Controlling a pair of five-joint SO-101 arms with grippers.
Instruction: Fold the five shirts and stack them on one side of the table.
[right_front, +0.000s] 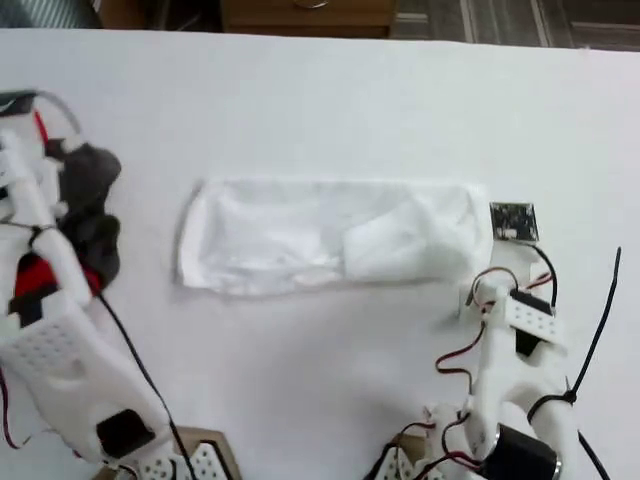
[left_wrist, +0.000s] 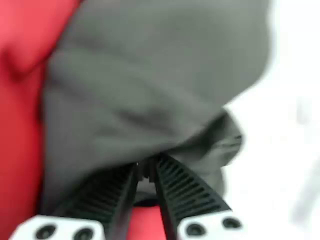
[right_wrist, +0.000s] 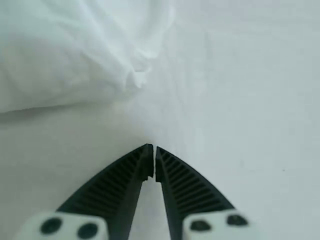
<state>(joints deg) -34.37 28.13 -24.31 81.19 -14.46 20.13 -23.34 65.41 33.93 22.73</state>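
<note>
white shirt (right_front: 330, 237) lay part-folded centre; grey shirt (right_front: 90, 200), red shirt (left_wrist: 20, 75) sat heaped left, likely unfolded; left gripper (left_wrist: 147, 167), right gripper (right_wrist: 152, 160) closed.

The left arm (right_front: 60, 370) rises from the near left corner and stretches away along the left edge, its white links almost in one line and its wrist bent downward. The left pincer (left_wrist: 148, 169) has its two black ribbed fingers (left_wrist: 185, 192) drawn together, the tips meeting. The right arm (right_front: 510, 400) stands at the near right, reaching a short way forward and leaning slightly inward. The right pincer (right_wrist: 153, 161) points down, jaws closed tip to tip.
</note>
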